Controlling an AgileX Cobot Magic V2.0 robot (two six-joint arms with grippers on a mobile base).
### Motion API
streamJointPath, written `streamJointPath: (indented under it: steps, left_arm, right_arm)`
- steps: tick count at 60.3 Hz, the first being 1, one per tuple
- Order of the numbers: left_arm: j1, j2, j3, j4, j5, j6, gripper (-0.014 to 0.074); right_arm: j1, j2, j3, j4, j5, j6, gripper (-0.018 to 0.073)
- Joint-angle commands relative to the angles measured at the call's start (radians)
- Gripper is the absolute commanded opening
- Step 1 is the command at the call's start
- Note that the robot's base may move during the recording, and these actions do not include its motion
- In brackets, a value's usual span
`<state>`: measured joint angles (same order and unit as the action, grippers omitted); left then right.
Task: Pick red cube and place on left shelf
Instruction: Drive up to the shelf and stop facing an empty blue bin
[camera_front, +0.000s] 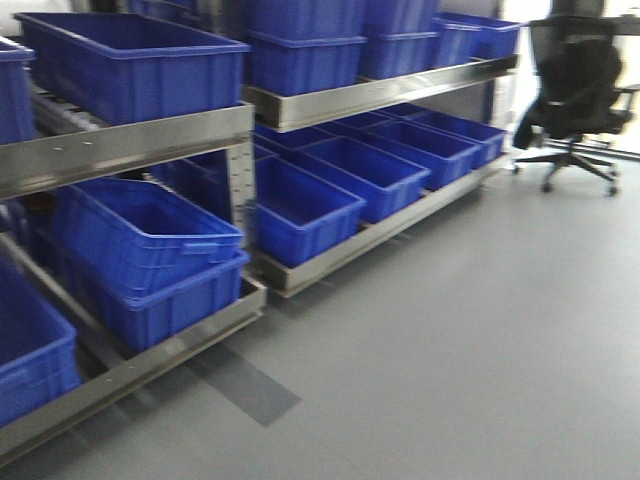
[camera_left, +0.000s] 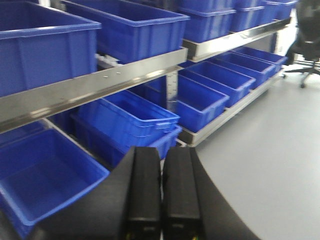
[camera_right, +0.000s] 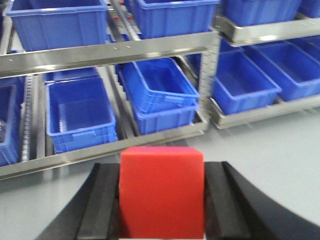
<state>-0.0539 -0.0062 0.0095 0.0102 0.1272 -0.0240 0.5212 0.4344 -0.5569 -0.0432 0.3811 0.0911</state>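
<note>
The red cube (camera_right: 161, 192) fills the bottom middle of the right wrist view, clamped between the two black fingers of my right gripper (camera_right: 161, 170), which is shut on it. Beyond it stands the left shelf (camera_right: 110, 52), a steel rack of flat rails loaded with deep-blue crates (camera_right: 80, 115). The same shelf (camera_front: 130, 140) runs along the left of the front view. My left gripper (camera_left: 161, 150) is shut with its fingers pressed together and nothing between them, pointing at the shelf's lower crates (camera_left: 127, 120).
Grey floor (camera_front: 470, 340) stretches to the right of the rack. A black office chair (camera_front: 580, 90) stands at the far right. A darker grey strip (camera_front: 245, 385) marks the floor near the shelf base.
</note>
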Motion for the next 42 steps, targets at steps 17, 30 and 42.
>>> streamJointPath:
  steps: [17, 30, 42]
  left_arm:
    - [-0.004, -0.015, 0.023, -0.004, -0.088, -0.001, 0.0102]
    - [-0.004, -0.015, 0.023, -0.004, -0.088, -0.001, 0.0102]
    - [-0.004, -0.015, 0.023, -0.004, -0.088, -0.001, 0.0102]
  right_arm:
    - [-0.003, 0.006, -0.029, -0.012, -0.087, -0.008, 0.0133]
    - [-0.003, 0.006, -0.029, -0.012, -0.087, -0.008, 0.0133]
    - [-0.003, 0.006, -0.029, -0.012, -0.087, -0.008, 0.0133]
